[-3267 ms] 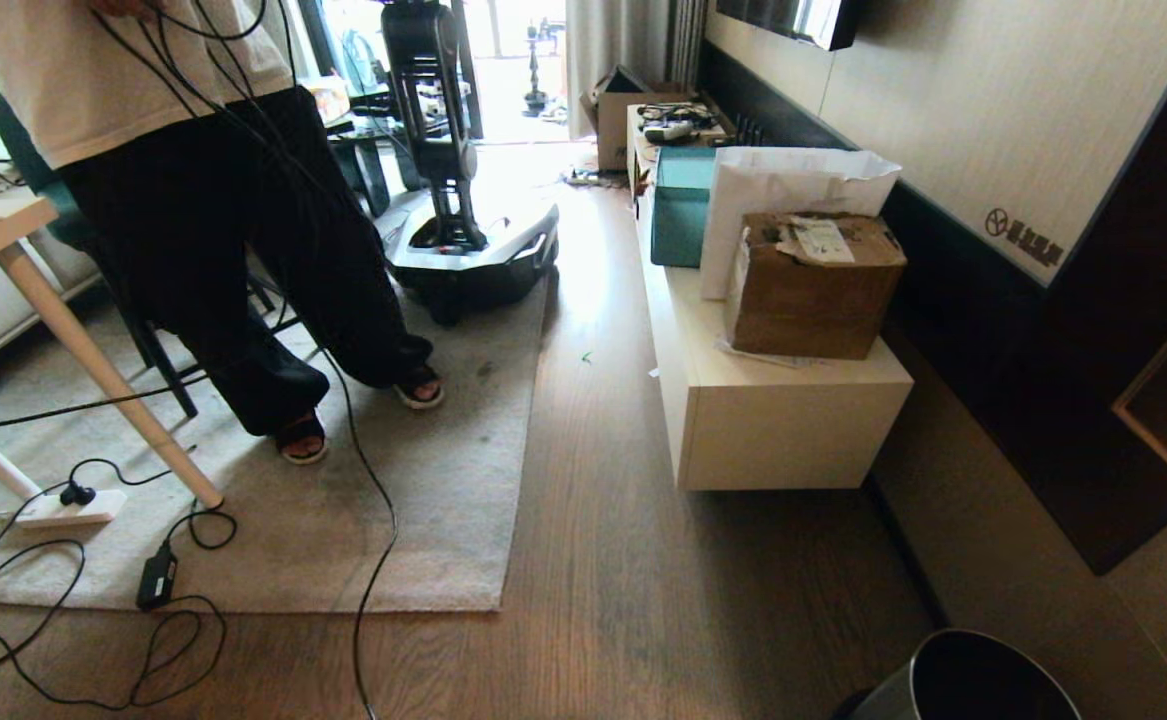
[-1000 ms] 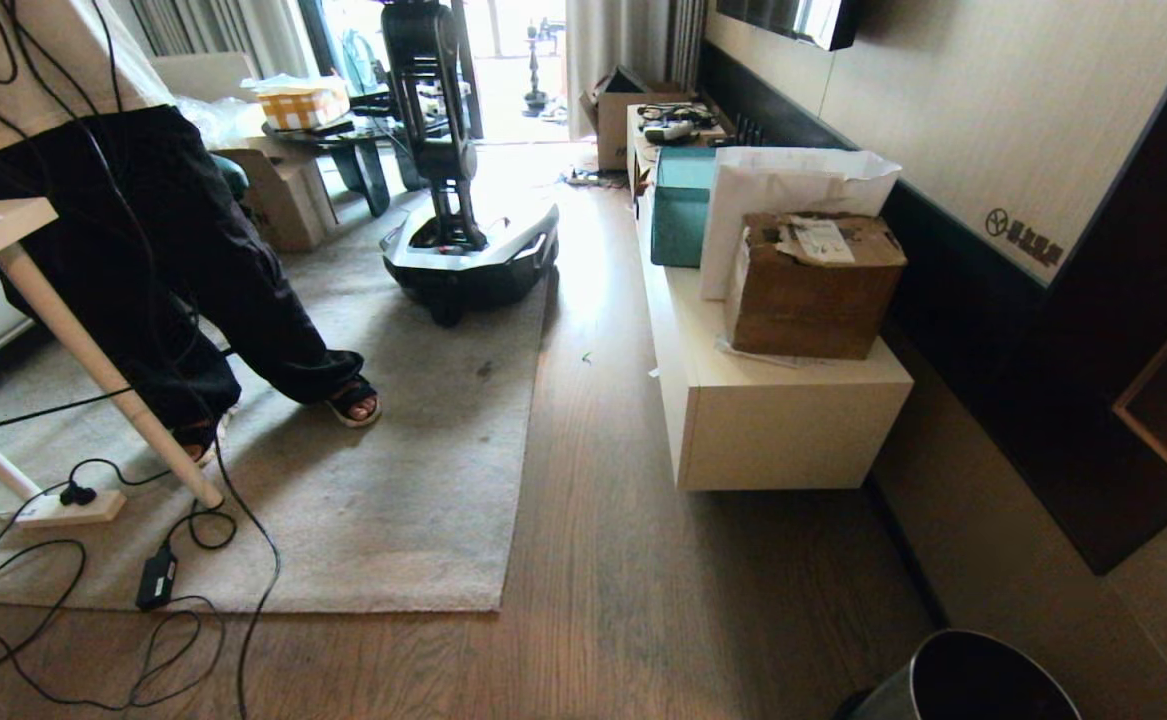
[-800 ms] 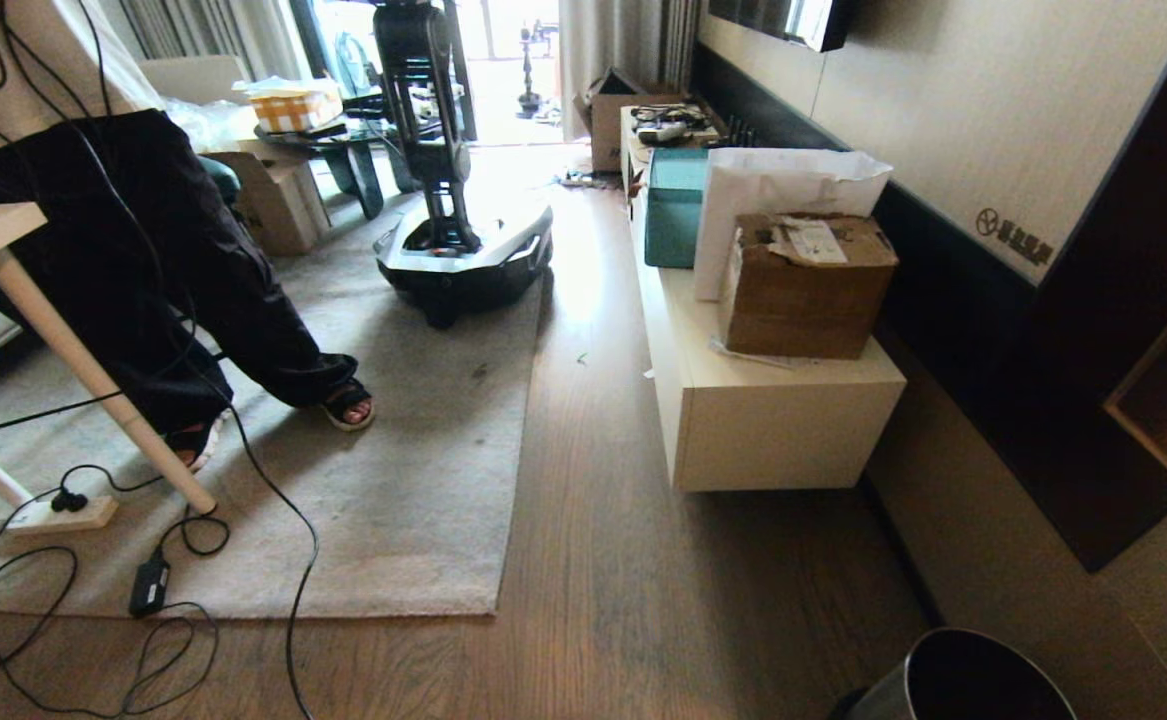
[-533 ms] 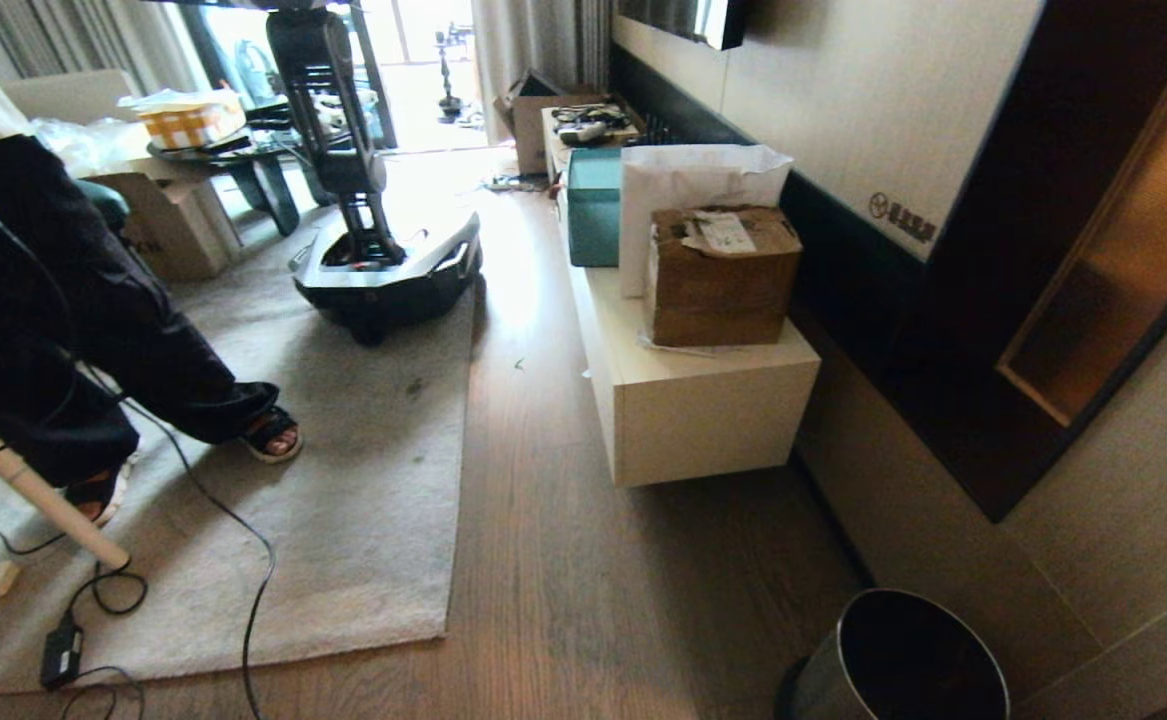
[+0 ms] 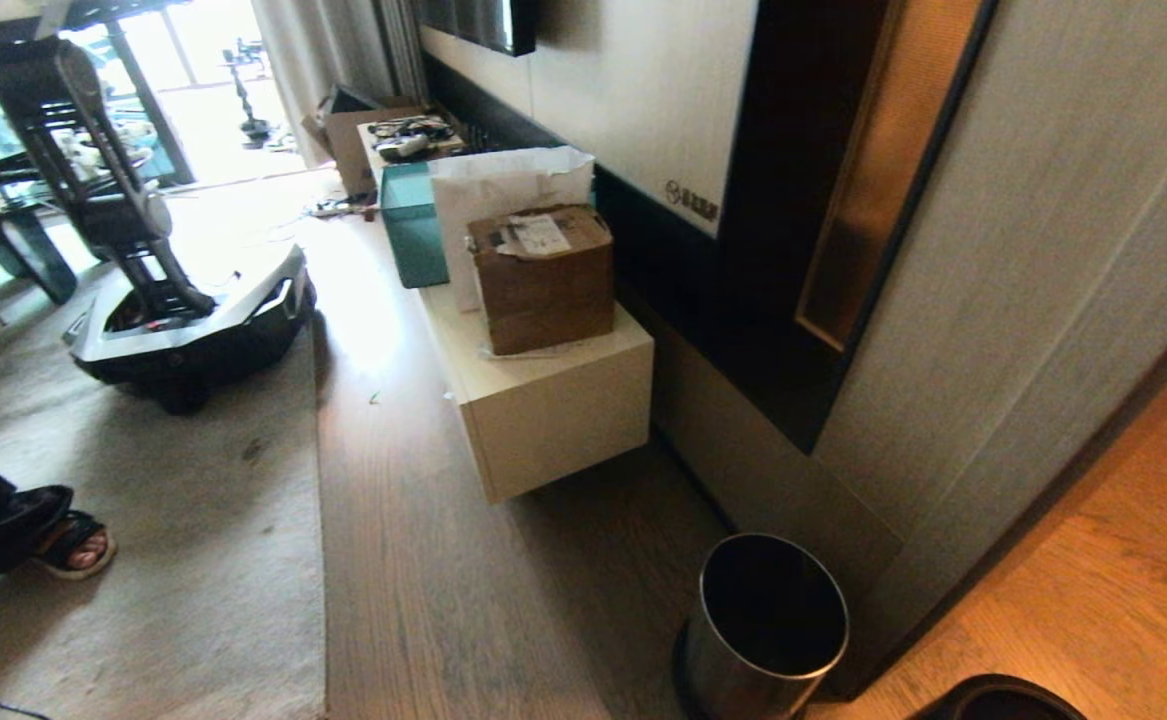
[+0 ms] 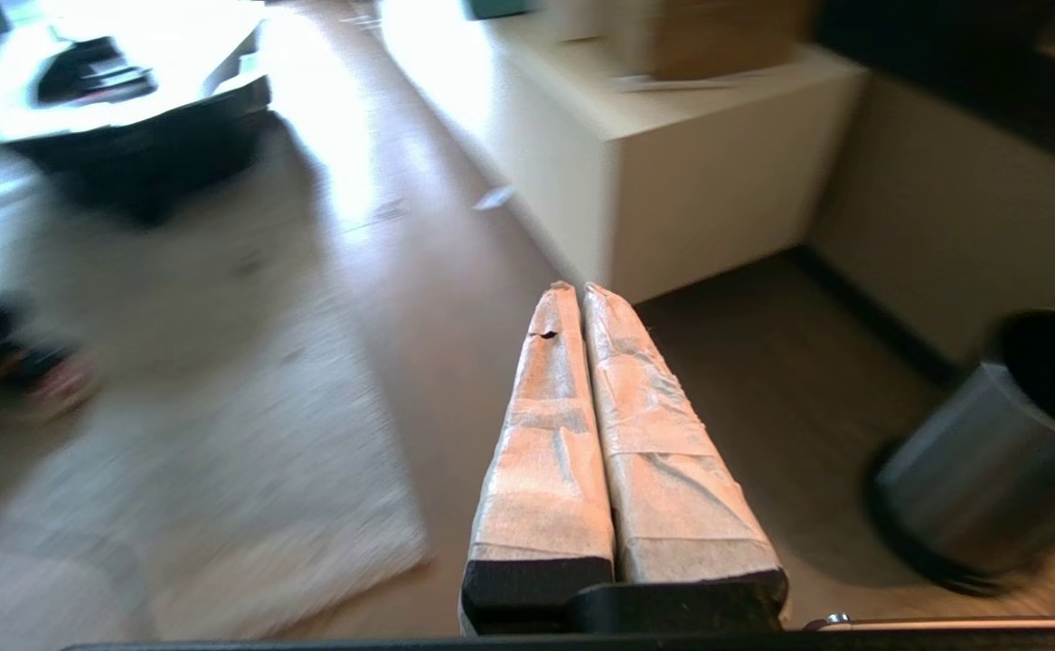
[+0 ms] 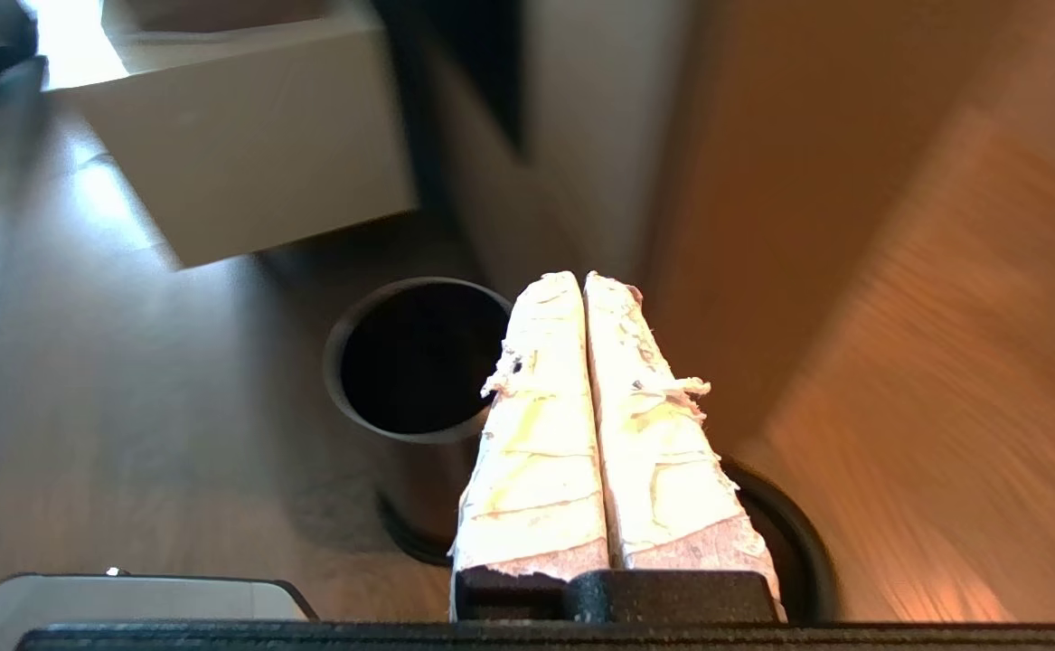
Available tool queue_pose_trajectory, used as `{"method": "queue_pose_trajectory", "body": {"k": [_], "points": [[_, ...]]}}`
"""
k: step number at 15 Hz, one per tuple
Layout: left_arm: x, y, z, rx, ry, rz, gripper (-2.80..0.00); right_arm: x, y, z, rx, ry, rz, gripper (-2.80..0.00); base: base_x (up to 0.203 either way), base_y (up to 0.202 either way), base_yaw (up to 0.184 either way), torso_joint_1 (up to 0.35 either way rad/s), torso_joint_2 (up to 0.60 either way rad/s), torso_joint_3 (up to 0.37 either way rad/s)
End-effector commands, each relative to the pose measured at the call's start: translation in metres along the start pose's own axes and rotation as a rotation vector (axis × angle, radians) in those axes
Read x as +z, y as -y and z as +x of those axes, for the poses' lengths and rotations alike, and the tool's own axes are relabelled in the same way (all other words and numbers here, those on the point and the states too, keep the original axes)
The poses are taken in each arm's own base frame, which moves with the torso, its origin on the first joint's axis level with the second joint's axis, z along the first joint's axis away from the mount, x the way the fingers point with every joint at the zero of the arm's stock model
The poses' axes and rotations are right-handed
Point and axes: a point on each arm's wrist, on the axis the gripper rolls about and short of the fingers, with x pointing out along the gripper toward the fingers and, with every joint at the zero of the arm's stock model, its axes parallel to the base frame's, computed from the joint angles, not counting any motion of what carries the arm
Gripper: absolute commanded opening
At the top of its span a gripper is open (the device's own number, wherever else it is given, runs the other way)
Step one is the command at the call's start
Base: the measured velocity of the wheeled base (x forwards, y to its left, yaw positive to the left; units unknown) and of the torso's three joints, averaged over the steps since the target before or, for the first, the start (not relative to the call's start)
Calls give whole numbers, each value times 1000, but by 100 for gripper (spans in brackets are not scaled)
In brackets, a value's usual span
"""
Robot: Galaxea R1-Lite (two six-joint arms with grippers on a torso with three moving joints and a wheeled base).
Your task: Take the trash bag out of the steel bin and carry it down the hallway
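While moving with both taped grippers pressed shut and empty, left gripper (image 6: 579,291) and right gripper (image 7: 580,278), faces small dark cylindrical steel bin (image 5: 765,625) for approach.

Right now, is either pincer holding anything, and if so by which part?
Nothing is held. The left pincer and the right pincer are both shut on empty air, apart from the steel bin.

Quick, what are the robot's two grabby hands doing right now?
Left tool: closed, holding nothing.
Right tool: closed, holding nothing, above the steel bin.
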Motion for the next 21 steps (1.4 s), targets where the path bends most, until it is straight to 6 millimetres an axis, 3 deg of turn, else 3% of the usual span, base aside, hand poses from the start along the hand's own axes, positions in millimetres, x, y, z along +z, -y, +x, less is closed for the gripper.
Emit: {"method": "queue_pose_trajectory", "body": {"k": [1,21], "points": [[-3,0,1,1,-11,-1,-280,0,0,0,0,-1,6,-280,-1,9,-171,7,-2,2],[-3,0,1,1,-11,-1,-280,0,0,0,-1,0,31,-280,0,9,-170,2,4,2]]}}
